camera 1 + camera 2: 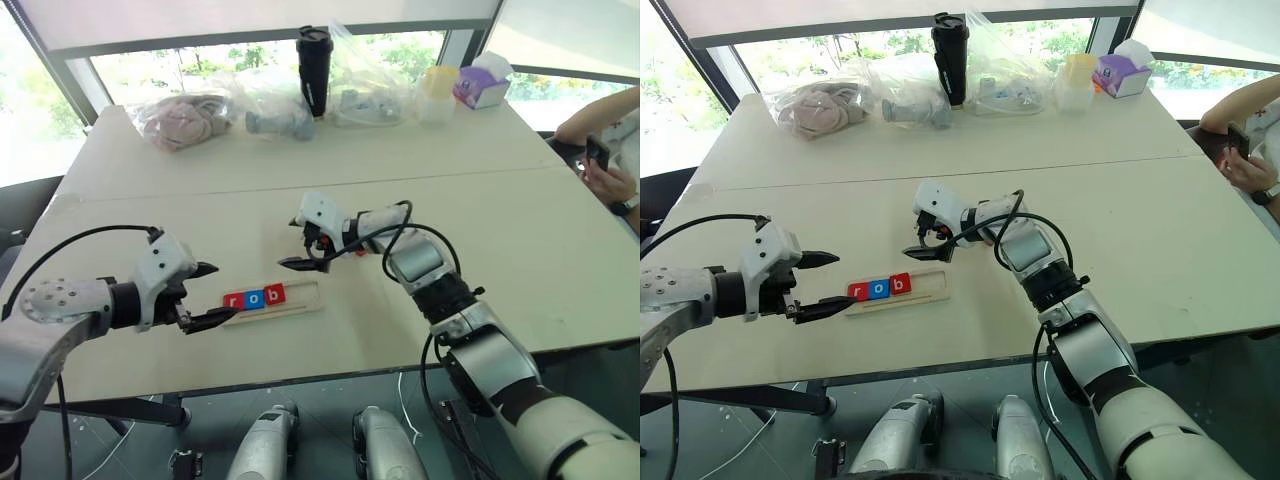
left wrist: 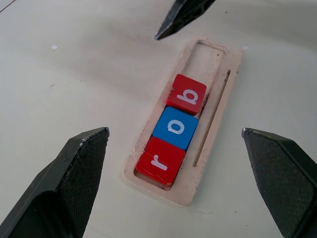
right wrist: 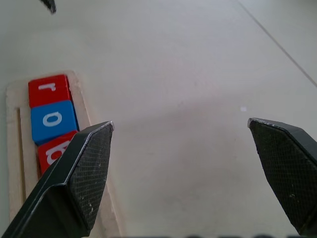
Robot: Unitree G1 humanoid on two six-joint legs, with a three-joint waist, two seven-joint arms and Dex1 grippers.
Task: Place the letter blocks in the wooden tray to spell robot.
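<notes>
The wooden tray (image 1: 300, 296) lies on the table in front of me. Three letter blocks sit side by side in its left part: a red r (image 1: 233, 299), a blue o (image 1: 254, 297) and a red b (image 1: 273, 293). The right part of the tray is bare wood. My left gripper (image 1: 212, 293) is open just left of the tray's left end and points at it; nothing is between its fingers. My right gripper (image 1: 297, 243) is open and empty, hovering just behind the tray and above the table. In the left wrist view the tray (image 2: 218, 99) lies between the open fingers (image 2: 74, 183).
At the far edge of the table are plastic bags (image 1: 190, 118), a black tumbler (image 1: 313, 68), a yellow-lidded container (image 1: 437, 92) and a purple tissue box (image 1: 480, 85). A person's arm with a phone (image 1: 598, 152) is at the right edge. A seam crosses the table behind the tray.
</notes>
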